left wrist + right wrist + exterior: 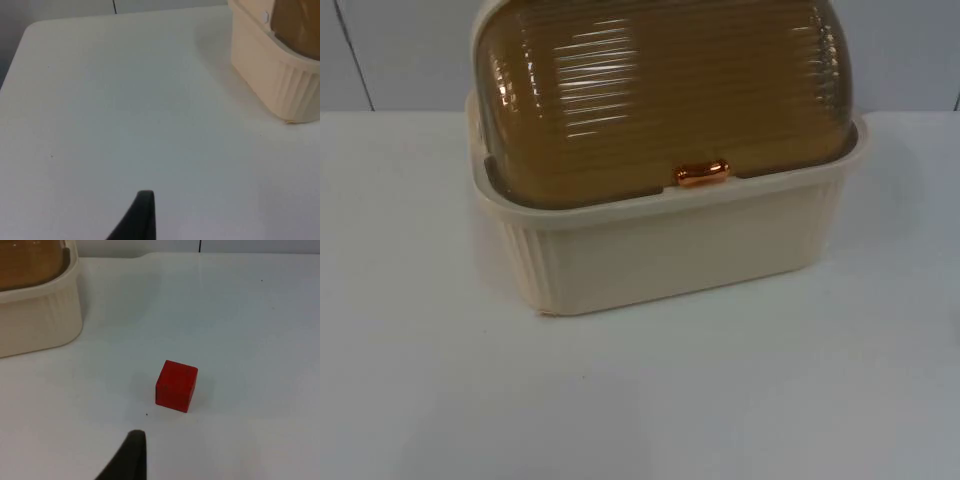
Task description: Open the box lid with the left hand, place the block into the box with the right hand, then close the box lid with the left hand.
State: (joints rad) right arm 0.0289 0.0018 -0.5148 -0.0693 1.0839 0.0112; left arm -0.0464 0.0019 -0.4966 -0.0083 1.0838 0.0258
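Note:
A cream box (680, 250) with ribbed walls stands at the middle back of the table. Its amber see-through domed lid (660, 90) is down, and a copper handle (702, 173) sits at the lid's front edge. In the right wrist view a red block (176, 385) lies on the white table, a short way ahead of my right gripper (131, 455), with the box (35, 315) off to one side. My left gripper (142, 215) hangs over bare table, well short of the box's corner (280, 80). Nothing is held by either gripper.
The white table top (640, 400) stretches wide in front of the box and on both sides of it. A grey partition wall (400, 50) closes off the back. The table's edge (15, 60) runs close by in the left wrist view.

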